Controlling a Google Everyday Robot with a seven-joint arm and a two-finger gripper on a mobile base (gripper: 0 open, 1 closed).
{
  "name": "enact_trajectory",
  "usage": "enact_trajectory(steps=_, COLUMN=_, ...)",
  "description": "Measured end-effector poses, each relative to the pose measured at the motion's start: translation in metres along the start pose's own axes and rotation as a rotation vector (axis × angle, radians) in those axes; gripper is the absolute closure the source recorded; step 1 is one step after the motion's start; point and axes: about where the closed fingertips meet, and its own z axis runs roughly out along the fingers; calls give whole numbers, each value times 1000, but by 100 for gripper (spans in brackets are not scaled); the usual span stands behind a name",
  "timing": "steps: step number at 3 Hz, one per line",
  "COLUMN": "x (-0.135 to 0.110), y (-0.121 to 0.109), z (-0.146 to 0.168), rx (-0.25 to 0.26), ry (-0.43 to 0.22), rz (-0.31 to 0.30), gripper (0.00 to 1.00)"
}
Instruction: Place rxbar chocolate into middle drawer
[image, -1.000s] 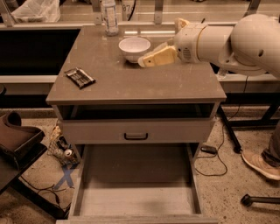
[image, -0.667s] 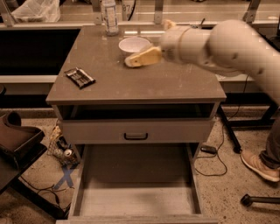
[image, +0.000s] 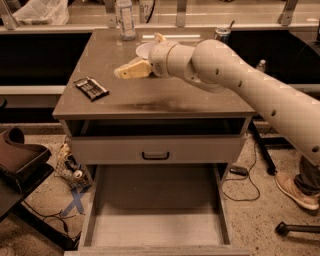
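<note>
Gripper (image: 131, 70) is above the cabinet top (image: 165, 102), just right of the rxbar (image: 91, 88) and apart from it. It is open and empty. Rxbar lies flat at left. Drawer (image: 155, 220) stands open, near.

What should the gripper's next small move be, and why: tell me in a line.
Probably shift the gripper across the cabinet top until it is over the rxbar chocolate. The bar lies flat there, ungrasped, apart from the gripper, which is beside the white bowl; the middle drawer already stands open below.
</note>
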Motion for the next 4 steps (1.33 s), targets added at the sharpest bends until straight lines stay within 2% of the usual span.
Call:
enact_trajectory(steps=2, x=3, y=58, z=27, rx=-117, ry=15, rz=67, gripper=0)
enact_trajectory(steps=3, x=16, y=82, z=38, rx=-122, ry=45, rz=107, gripper=0)
enact_trajectory(steps=4, x=26, y=96, z=59, rx=-91, ry=74, rz=153, gripper=0)
